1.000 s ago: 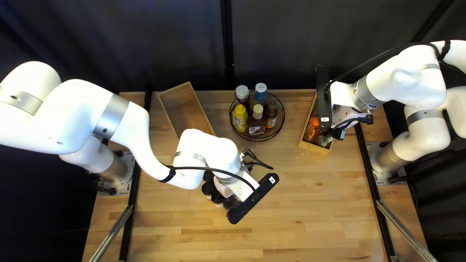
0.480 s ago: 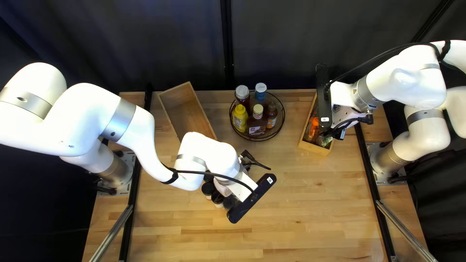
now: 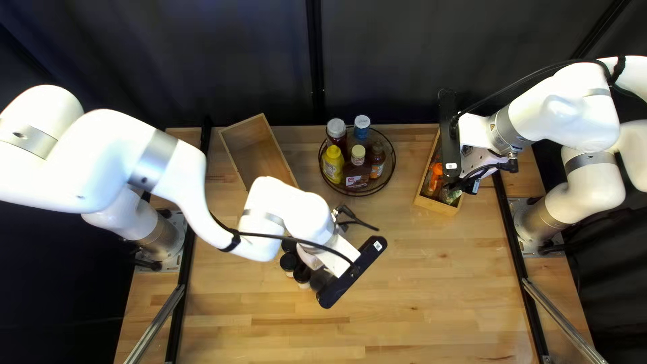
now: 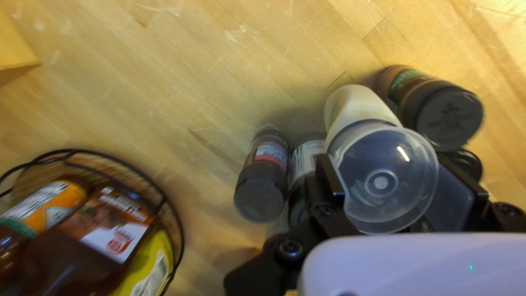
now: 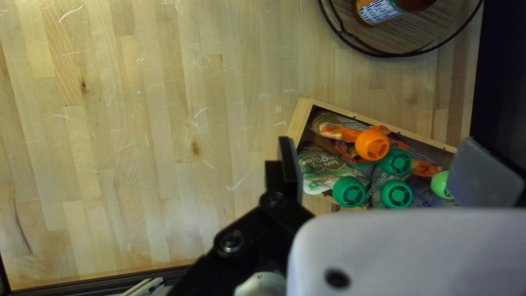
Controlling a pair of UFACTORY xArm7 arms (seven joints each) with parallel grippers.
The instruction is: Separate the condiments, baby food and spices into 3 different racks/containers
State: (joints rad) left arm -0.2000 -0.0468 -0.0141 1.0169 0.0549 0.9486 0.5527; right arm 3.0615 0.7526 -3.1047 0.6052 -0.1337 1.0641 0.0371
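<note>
While the left pincer (image 3: 320, 271) is gripping a clear-lidded jar (image 4: 383, 178), black-lidded jars (image 3: 288, 263) are standing beside it on the bench (image 3: 418, 310), just left of centre in the top left view. At upper centre, a wire basket (image 3: 357, 194) is holding 5 bottles (image 3: 356, 172). At the right, the right pincer (image 3: 465, 179) is hanging open over a crate (image 3: 437, 206) of pouches (image 5: 329, 170); another crate (image 3: 259, 152) is lying at upper left.

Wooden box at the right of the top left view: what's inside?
Pouches with orange and green caps. My right gripper hides one end; anything beneath the pouches is covered.
</note>
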